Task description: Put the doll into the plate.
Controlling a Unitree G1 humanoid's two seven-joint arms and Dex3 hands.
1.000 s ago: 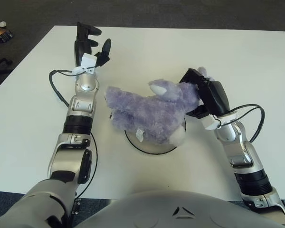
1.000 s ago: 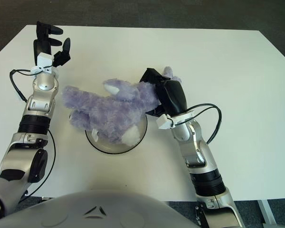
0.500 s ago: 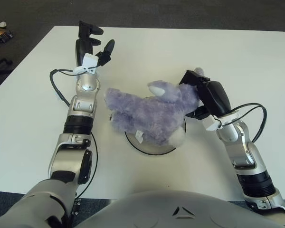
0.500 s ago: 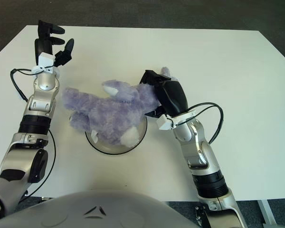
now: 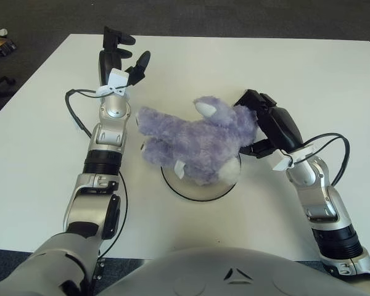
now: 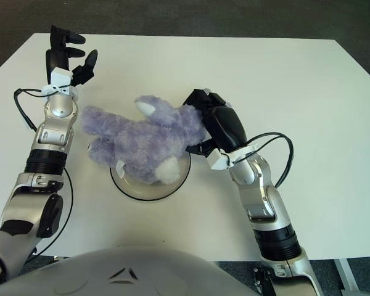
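A purple plush doll (image 5: pixel 194 142) lies across the shallow round plate (image 5: pixel 191 196) at the middle of the white table, its left end hanging over the plate's rim. A white foot (image 5: pixel 232 169) of the doll points toward me. My right hand (image 5: pixel 254 123) is at the doll's right end, fingers spread along the fur and thumb low beside it, touching but not clamped. My left hand (image 5: pixel 120 52) is at the far left of the table, beyond the doll, with fingers spread and nothing in it.
The white table (image 5: pixel 333 80) reaches the dark floor at the back and both sides. Cables loop beside both forearms. A small object (image 5: pixel 0 42) lies on the floor at far left.
My right hand's palm has drawn back to the right and its fingers have opened off the doll's ear. The doll has settled more compactly over the plate. The left hand barely moved.
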